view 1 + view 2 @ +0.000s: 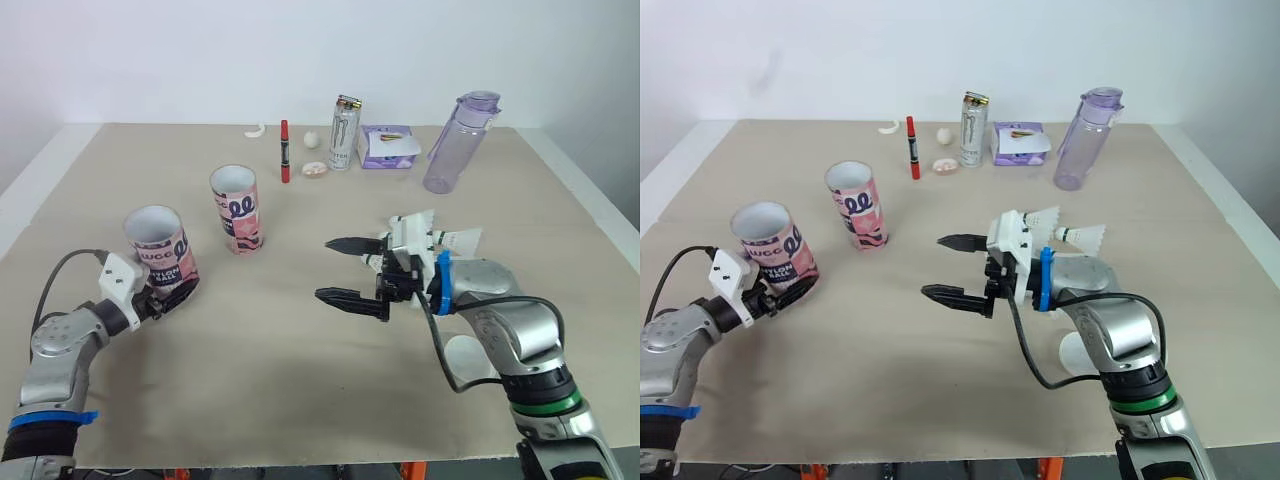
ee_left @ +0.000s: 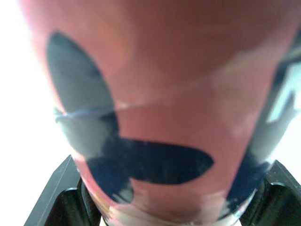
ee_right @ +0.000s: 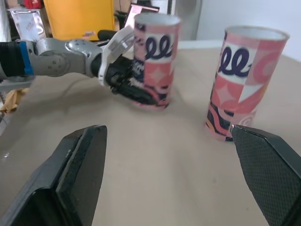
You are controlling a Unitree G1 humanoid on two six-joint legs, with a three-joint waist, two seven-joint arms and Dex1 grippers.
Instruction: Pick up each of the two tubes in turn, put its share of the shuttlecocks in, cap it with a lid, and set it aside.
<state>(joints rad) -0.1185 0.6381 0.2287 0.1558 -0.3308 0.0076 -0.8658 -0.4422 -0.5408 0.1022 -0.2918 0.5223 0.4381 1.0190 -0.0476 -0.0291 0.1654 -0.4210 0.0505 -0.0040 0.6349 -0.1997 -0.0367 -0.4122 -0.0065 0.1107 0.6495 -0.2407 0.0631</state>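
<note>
I am clamping my left gripper (image 1: 165, 298) on the nearer pink tube (image 1: 160, 250), fingers closed round its lowest band, its open mouth facing up. The second tube (image 1: 237, 208) is standing just beyond it, apart. My right gripper (image 1: 323, 268) is hovering well to that tube's right, fingers spread wide and holding nothing. The shuttlecocks (image 1: 455, 238) are lying farther right again, with a white lid (image 1: 465, 355) nearer me. Gripping this low, I am risking the tube tipping or slipping as I lift.
</note>
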